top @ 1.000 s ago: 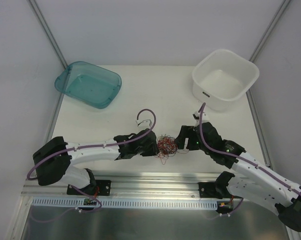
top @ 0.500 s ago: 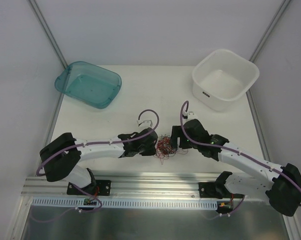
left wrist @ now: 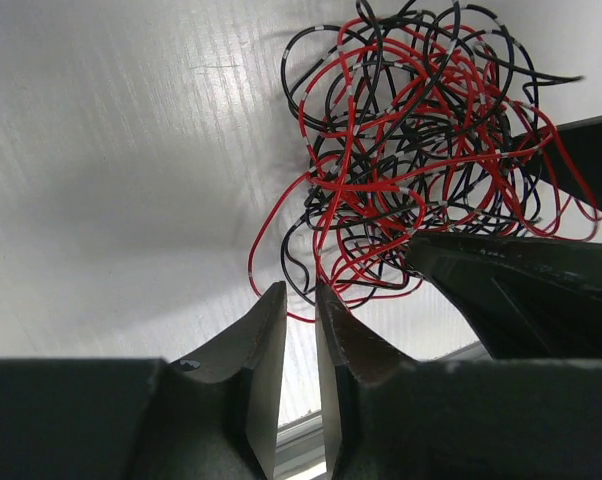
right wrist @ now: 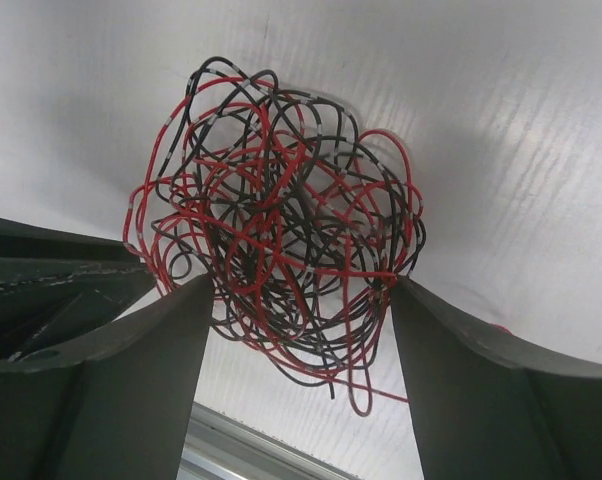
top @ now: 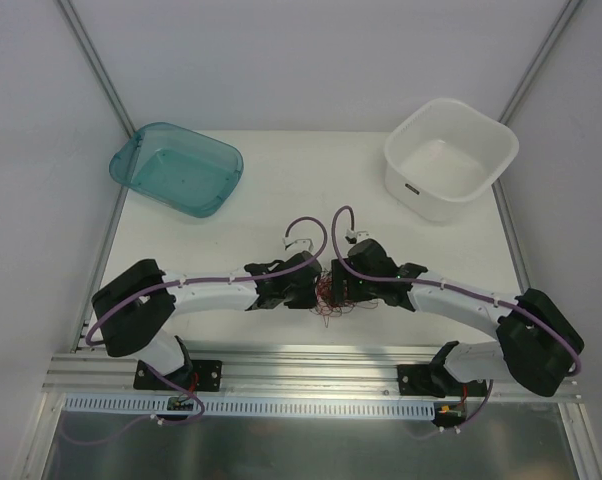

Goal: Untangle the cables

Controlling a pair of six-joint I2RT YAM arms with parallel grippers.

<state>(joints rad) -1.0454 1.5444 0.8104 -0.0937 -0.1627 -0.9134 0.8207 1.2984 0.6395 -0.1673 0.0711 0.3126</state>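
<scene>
The cables [top: 328, 290] are a fist-sized ball of thin red and black strands on the white table, between my two grippers. My left gripper [top: 309, 288] sits at the ball's left side. In the left wrist view the left gripper [left wrist: 301, 290] has only a narrow slit between its fingers, and a red loop of the cables [left wrist: 401, 150] crosses just past the tips. My right gripper [top: 343, 285] is at the ball's right side. In the right wrist view the right gripper [right wrist: 301, 285] is wide open, with the lower part of the cables [right wrist: 281, 240] between its fingers.
A teal tub [top: 177, 168] stands at the back left and a white tub [top: 449, 158] at the back right. The metal rail at the table's near edge [top: 311, 358] runs just below the grippers. The right gripper's dark fingers [left wrist: 521, 285] crowd the left wrist view.
My right arm has swung left and its open gripper now straddles the ball. My left gripper has come down a little, beside the ball. The ball has stayed put.
</scene>
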